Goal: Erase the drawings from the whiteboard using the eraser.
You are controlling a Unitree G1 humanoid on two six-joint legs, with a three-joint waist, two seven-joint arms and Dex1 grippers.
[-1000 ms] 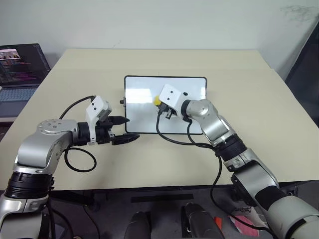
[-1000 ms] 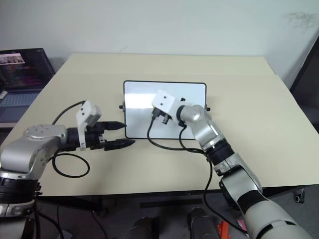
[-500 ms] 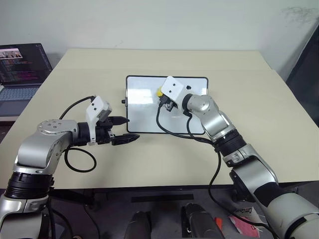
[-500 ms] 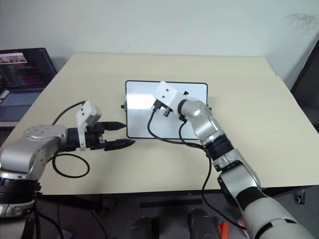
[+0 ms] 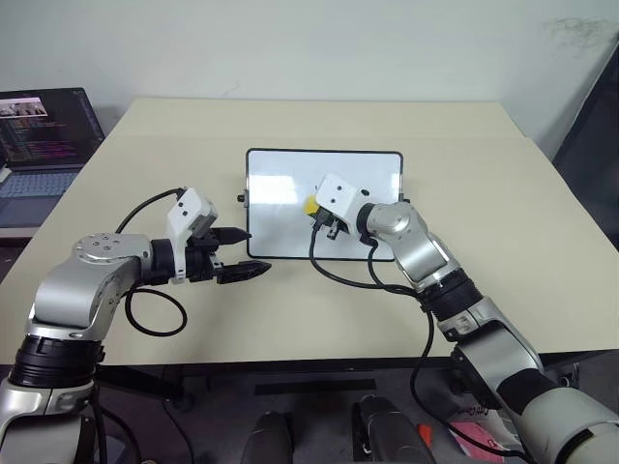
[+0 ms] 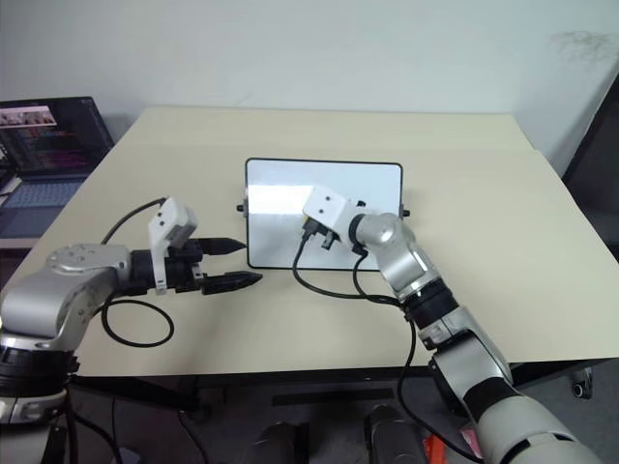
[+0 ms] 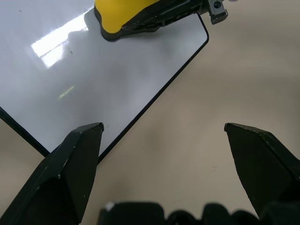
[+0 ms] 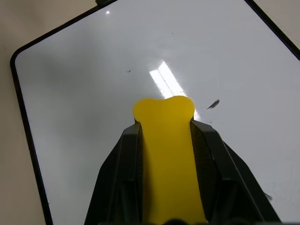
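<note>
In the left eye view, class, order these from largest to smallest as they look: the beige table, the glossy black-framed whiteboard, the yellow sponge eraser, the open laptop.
1. Beige table.
2. Glossy black-framed whiteboard.
3. Open laptop, cut by the frame edge and farther off, so its rank is unsure.
4. Yellow sponge eraser, mostly hidden by the right gripper.

Your robot's arms: silver-grey metal shells, rounded segments, black ring joints at elbows and wrists. White boxy camera housing on each wrist, small dark screw holes on top. Black cables loop loose from each wrist housing back to forearm. Left gripper [image 5: 240, 253]: two black tapered fingers, pointed tips. Right gripper [image 8: 164, 140]: black fingers, flat inner faces, angular outer ribs.
</note>
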